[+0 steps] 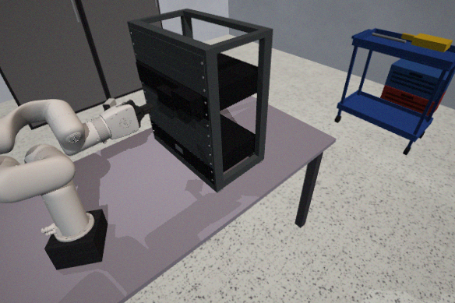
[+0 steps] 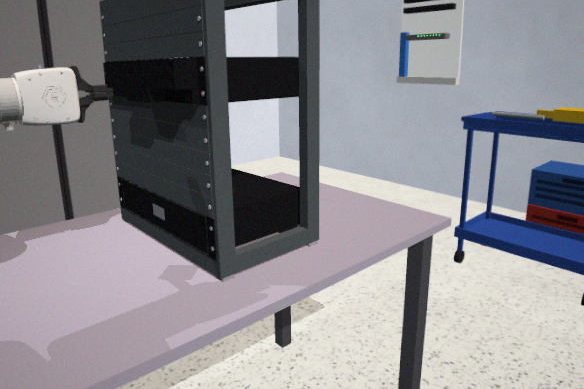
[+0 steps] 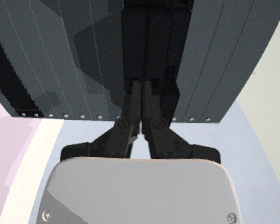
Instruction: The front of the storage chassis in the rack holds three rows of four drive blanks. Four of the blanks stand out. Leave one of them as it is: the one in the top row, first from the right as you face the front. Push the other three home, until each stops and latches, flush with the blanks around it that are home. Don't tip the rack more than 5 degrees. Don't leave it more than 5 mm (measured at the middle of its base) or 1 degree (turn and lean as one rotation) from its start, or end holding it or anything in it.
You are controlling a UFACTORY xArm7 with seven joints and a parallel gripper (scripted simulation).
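Gripper (image 3: 141, 106): I see fingers pressed together, empty.
Contact: tips against the storage chassis (image 2: 150, 82) front.

Dark grey metal rack (image 2: 212, 116); black storage chassis (image 2: 150, 82); pale lilac table top (image 2: 325, 231); white arm (image 1: 51, 118); blue cart (image 1: 364, 37).
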